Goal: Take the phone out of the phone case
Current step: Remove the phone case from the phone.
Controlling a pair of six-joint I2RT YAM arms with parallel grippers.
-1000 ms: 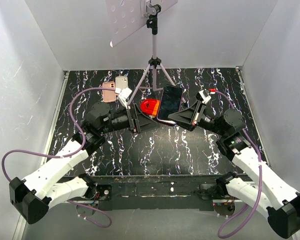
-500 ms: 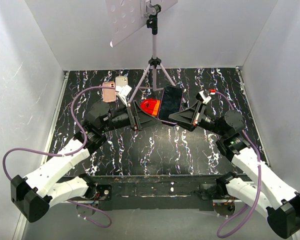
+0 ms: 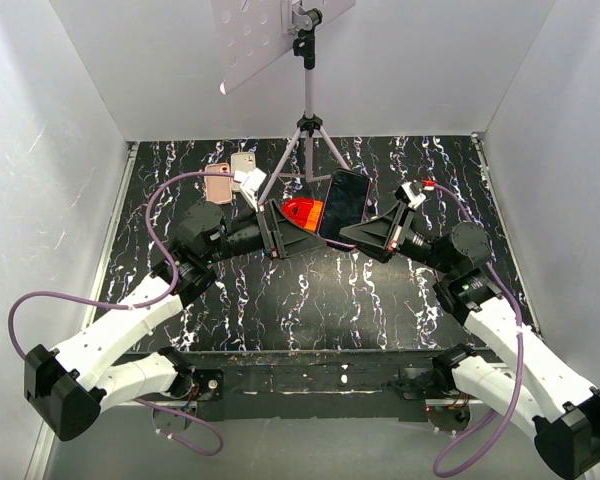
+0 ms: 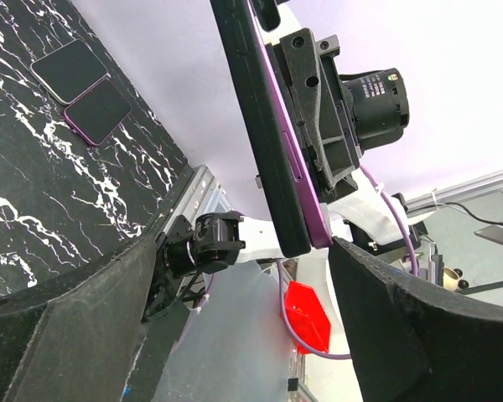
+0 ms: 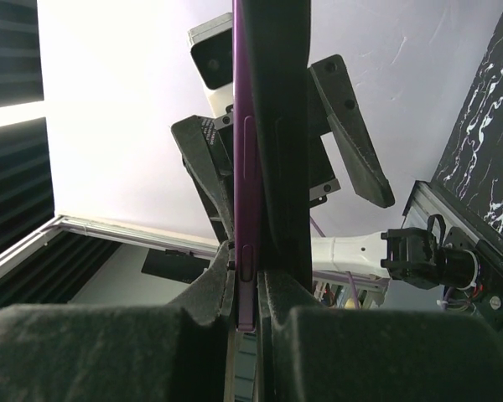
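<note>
Sam: How many arms were there?

Mia: Two arms, and two hands. The right hand (image 5: 250,272) was pinched tight on the phone (image 3: 342,203). It held the phone up in the air over the middle of the counter (image 3: 310,295). The phone was in its purple case (image 5: 241,167).

Sam: And the other hand?

Mia: The left hand (image 4: 243,244) was wide open and held nothing. The low end of the phone was between its two fingers. One finger (image 4: 419,327) was just beside the corner of the case. I could not tell if it touched.

Sam: Were there more phones?

Mia: From the top I counted two on the counter behind the left arm, a pink phone (image 3: 218,186) and a pale phone (image 3: 244,163). The left wrist view showed two dark phones (image 4: 66,67) (image 4: 96,110) lying side by side. I could not tell if they were the same two.

Sam: What else?

Mia: One tripod (image 3: 307,125), one white board (image 3: 255,30) with holes on top of it, and one red thing (image 3: 300,212) by the left hand.

Sam: What was hard to see?

Mia: The red thing was half hidden, so I could not tell what it was. The board was cut off at the top. From above, the hands hid the low end of the phone. The right wrist view showed the phone only from its thin side.
</note>
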